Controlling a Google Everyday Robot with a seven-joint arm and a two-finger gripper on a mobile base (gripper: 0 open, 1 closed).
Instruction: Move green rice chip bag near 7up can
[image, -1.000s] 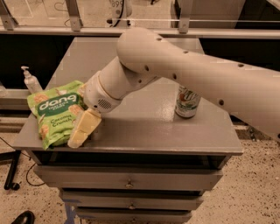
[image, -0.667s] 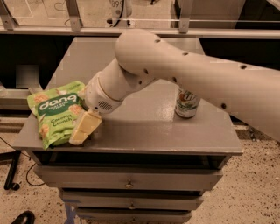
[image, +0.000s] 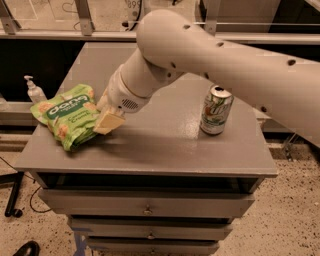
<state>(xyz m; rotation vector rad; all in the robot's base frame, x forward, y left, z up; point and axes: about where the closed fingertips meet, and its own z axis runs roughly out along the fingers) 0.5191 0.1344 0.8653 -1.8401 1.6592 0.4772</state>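
Note:
The green rice chip bag (image: 65, 117) lies at the left end of the grey cabinet top (image: 165, 145), with white lettering on a dark-green band. My gripper (image: 108, 122) is at the bag's right edge, and its pale finger (image: 110, 120) lies over the bag. It is still closing on that edge, and the bag's right side is raised a little. The 7up can (image: 216, 110) stands upright on the right part of the top, well apart from the bag. My large white arm (image: 225, 55) reaches in from the upper right, passing above and behind the can.
A hand-sanitizer pump bottle (image: 34, 90) stands on a lower ledge left of the cabinet. The cabinet has drawers (image: 147, 206) below. The top's front edge is close to the bag. A metal rail runs behind the cabinet.
My gripper has moved up and slightly right at the bag's edge. The bag's lower right part has come up with it. The can has not moved.

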